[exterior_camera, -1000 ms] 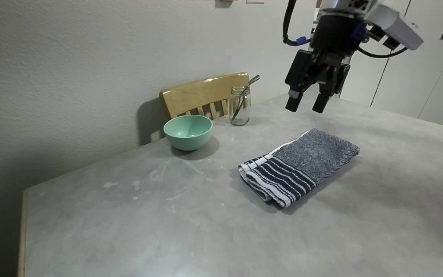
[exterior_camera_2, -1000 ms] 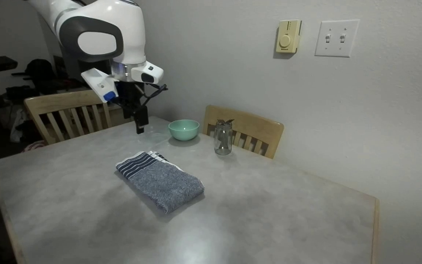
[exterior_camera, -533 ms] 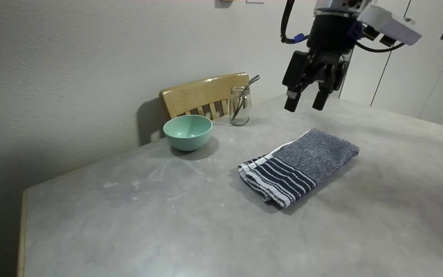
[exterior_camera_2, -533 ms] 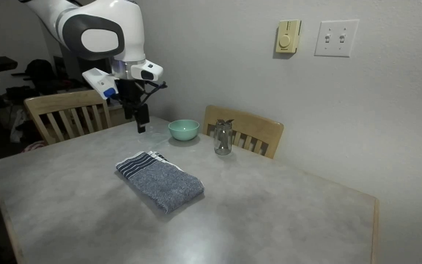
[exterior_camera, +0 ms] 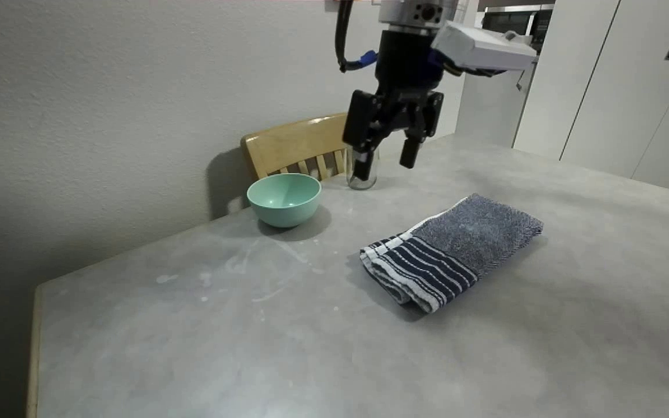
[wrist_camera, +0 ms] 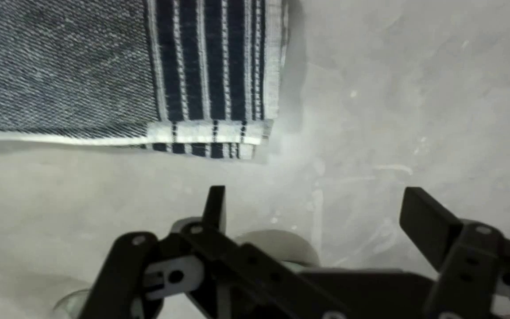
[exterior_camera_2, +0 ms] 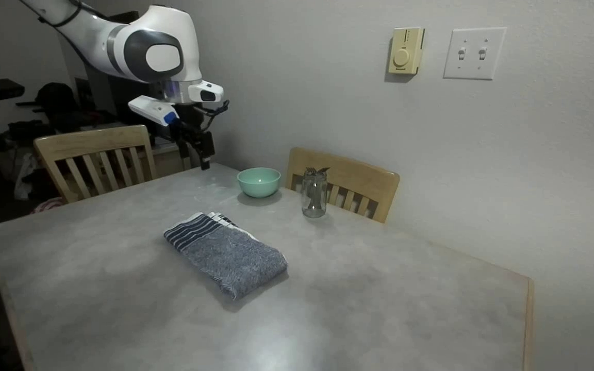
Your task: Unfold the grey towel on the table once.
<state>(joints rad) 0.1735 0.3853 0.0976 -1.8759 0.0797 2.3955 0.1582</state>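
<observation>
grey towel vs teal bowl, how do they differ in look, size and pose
Look: the grey towel is cloth with navy and white stripes; the teal bowl is plain and glossy. Size: the towel, even folded, is longer than the bowl is wide. Pose: the towel lies flat; the bowl stands upright. Both rest on the table.

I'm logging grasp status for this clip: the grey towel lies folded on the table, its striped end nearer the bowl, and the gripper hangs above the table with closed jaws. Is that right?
Not quite: the gripper hangs above the table with open jaws; the wrist view shows them wide apart. The rest stands: the grey towel lies folded, its striped end nearer the bowl.
</observation>
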